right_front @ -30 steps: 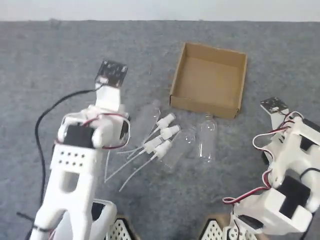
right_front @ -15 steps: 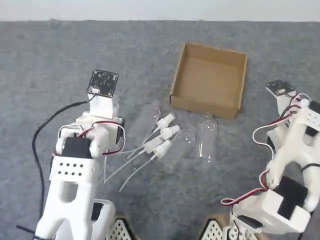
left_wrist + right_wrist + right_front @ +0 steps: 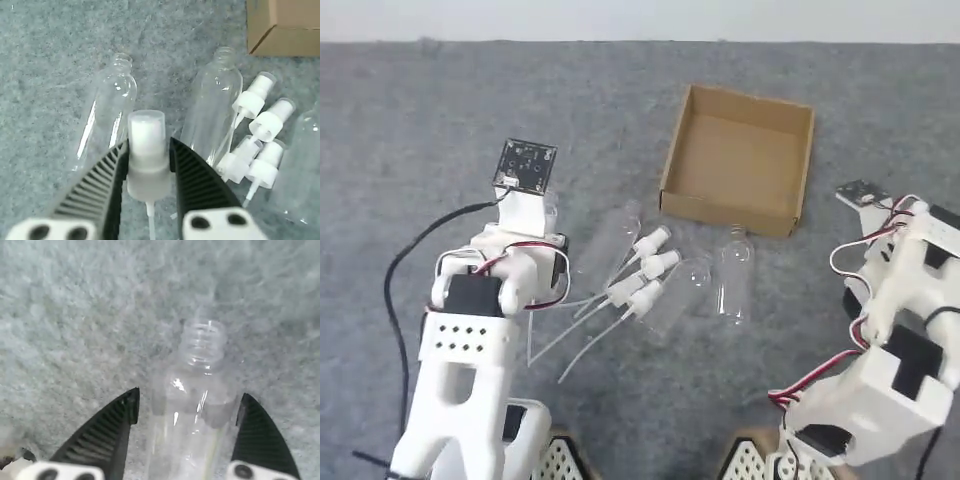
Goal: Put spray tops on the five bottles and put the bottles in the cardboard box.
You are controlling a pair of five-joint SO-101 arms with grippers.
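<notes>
A grey carpet [image 3: 420, 110] covers the table. The left arm [image 3: 470, 340] and the right arm [image 3: 900, 360] stand at the near edge, well apart. The cardboard box [image 3: 725, 212] sits open-topped toward the far side, between the two arms. Three clear bottles [image 3: 734, 280] lie on their sides in front of it, without caps. Four spray tops [image 3: 645, 268] lie bunched between two of them, their thin tubes trailing toward the left arm. The left gripper [image 3: 146, 145] is clamped on a spray top [image 3: 146, 165], nozzle end up, above two uncapped bottles. The right gripper [image 3: 190, 395] is spread wide, with another bottle [image 3: 192, 415] lying between its fingers, which are clear of its sides.
</notes>
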